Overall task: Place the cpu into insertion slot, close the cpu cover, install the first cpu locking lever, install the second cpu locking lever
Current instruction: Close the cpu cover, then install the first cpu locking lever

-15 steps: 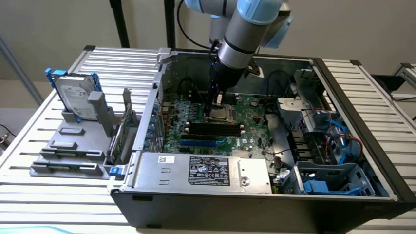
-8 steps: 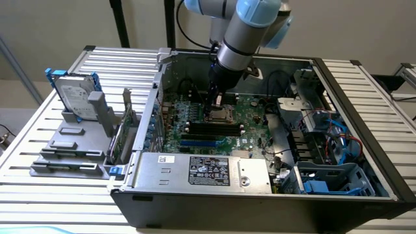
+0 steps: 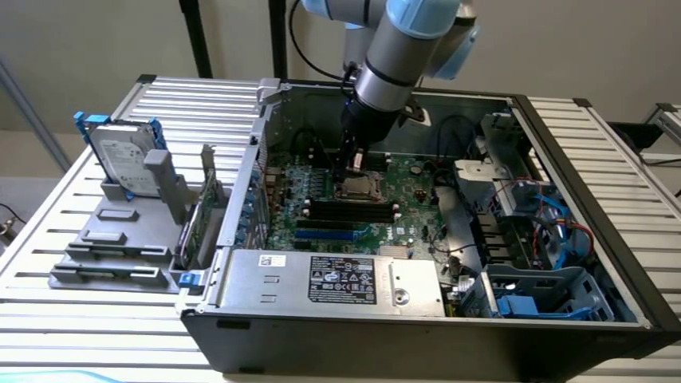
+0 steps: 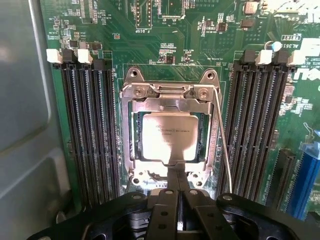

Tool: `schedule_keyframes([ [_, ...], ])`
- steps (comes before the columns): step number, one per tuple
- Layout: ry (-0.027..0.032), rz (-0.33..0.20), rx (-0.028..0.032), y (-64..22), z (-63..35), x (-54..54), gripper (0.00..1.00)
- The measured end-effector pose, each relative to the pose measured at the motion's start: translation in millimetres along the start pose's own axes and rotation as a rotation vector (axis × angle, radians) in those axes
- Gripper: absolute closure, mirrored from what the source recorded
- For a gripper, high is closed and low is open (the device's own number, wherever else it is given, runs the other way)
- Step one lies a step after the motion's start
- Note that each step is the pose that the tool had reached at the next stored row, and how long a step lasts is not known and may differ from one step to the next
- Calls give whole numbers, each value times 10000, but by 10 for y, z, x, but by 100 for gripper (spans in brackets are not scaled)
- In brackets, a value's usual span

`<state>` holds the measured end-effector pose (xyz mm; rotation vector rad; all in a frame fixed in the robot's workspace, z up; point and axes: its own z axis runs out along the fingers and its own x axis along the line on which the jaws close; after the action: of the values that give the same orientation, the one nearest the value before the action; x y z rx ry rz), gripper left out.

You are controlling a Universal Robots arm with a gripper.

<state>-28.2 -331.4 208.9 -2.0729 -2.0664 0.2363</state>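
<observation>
Table check, from my remote station: I see one pale metal table [image 3: 85,319] with a slatted top carrying everything. A black computer case [image 3: 426,347] lies directly on it on its side, open face up, covering the middle and the exterior view's right. Just beside the case, on the exterior view's left, a grey plastic fixture [image 3: 112,259] sits flat on the slats. Bare slats show along the near edge.
</observation>
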Motion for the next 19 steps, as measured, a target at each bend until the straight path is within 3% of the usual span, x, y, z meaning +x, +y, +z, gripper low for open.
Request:
schedule_keyframes([
  [4, 2, -2, 0, -119, -79, -2, 89],
  [9, 4, -1, -1, -309, -69, -14, 89],
  [19, 2, -2, -1, -311, -69, -15, 89],
])
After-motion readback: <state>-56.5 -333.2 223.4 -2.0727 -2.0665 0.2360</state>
